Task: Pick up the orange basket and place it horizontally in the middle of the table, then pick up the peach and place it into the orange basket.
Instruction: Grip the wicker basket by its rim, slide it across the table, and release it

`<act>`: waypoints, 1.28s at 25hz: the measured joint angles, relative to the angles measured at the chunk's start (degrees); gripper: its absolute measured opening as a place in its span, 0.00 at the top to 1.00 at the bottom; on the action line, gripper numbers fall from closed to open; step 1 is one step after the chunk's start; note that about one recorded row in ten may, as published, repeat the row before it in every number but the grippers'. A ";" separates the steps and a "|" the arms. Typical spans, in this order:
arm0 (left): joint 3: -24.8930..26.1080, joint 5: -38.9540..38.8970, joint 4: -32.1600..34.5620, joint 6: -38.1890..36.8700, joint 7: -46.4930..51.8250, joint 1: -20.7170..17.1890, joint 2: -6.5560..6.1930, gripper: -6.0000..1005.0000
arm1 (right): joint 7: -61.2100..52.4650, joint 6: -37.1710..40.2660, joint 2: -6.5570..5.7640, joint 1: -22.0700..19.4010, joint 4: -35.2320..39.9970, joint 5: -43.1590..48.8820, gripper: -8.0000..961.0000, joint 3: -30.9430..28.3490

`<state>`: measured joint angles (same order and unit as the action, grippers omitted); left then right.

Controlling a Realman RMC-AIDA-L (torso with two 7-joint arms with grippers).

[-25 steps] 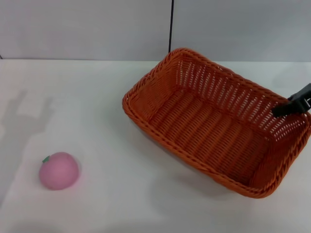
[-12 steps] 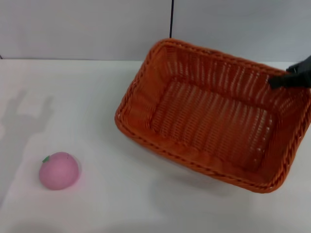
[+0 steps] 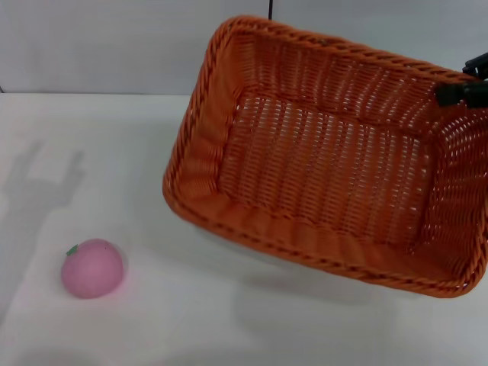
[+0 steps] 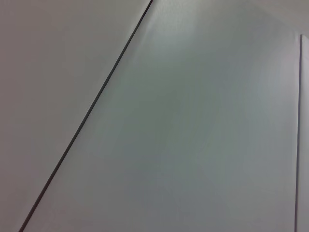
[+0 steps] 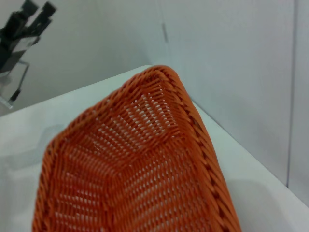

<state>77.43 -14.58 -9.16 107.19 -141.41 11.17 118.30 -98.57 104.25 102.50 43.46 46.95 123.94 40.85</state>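
My right gripper [image 3: 460, 90]: at the far right rim of the orange basket [image 3: 328, 152], closed on the braided edge as far as I can judge; only its dark tip shows in the head view.
Basket: hanging from my grip, lifted off the table [image 3: 114, 152], its near-left corner tilted downward away from my tool, its opening facing the head camera.
Basket from my wrist: the rim [image 5: 193, 116] runs straight out from my tool, with the far corner above the table's edge.
Peach [image 3: 92, 268]: on the table, well apart from my tool, far to its left and nearer me, untouched.
My left gripper [image 5: 26, 21]: raised and parked across the table, away from the work; it is open.
Done: basket picked up.
Left: lay it level and lengthwise in the table's middle, release, then fetch the peach and drop it in.
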 joint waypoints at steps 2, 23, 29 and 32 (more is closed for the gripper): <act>0.00 0.00 0.01 -0.03 0.00 0.02 0.00 0.20 | 2.42 0.19 -0.37 0.95 -1.29 0.38 0.75 0.06; -0.53 0.53 -0.34 0.43 1.72 -0.43 0.26 0.20 | 13.10 -9.24 5.33 6.23 -10.28 4.68 0.69 6.40; -0.53 0.53 -0.39 0.55 1.91 -0.45 0.26 0.20 | 13.62 -10.15 5.55 7.17 -13.26 4.55 0.67 6.66; -0.53 0.53 -0.38 0.55 2.15 -0.45 0.26 0.20 | 13.05 -11.09 5.70 7.39 -13.50 4.36 0.67 5.81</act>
<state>76.90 -14.06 -9.54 107.74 -139.27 10.72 118.57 -85.52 93.16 108.20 50.85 33.46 128.29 46.66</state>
